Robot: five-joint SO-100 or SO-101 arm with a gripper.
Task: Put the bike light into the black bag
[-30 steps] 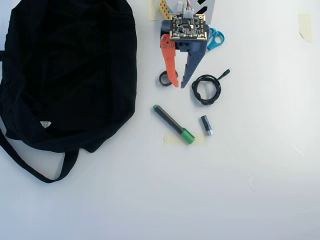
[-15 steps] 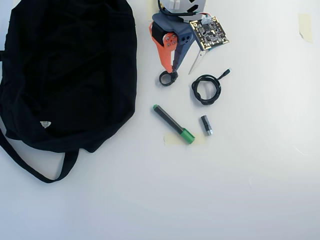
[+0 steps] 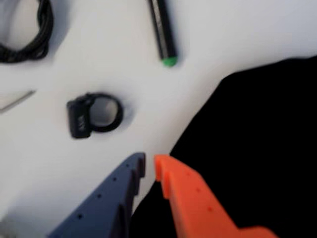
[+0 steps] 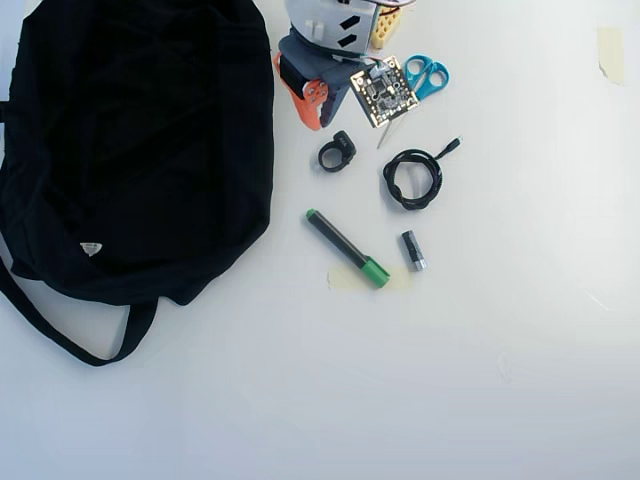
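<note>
Bike light (image 3: pixel 93 115) lies on the white table (image 3: pixel 237 34), just ahead of my pincer (image 3: pixel 149 166). My pincer is nearly closed and holds nothing.

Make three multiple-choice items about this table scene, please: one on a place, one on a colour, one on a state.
1. In the overhead view, where does the bike light lie?
A. inside the black bag
B. on the table, between the gripper and the marker
C. on top of the scissors

2. What colour is the marker's cap?
A. green
B. red
C. yellow

3. How does the gripper stand in the wrist view?
A. clamped on the bike light
B. holding the cable
C. nearly closed and holding nothing

Key: 1 B, the bike light lies on bare table below the gripper. 2 A, the cap is green. 3 C, the bike light lies apart from the fingertips.
</note>
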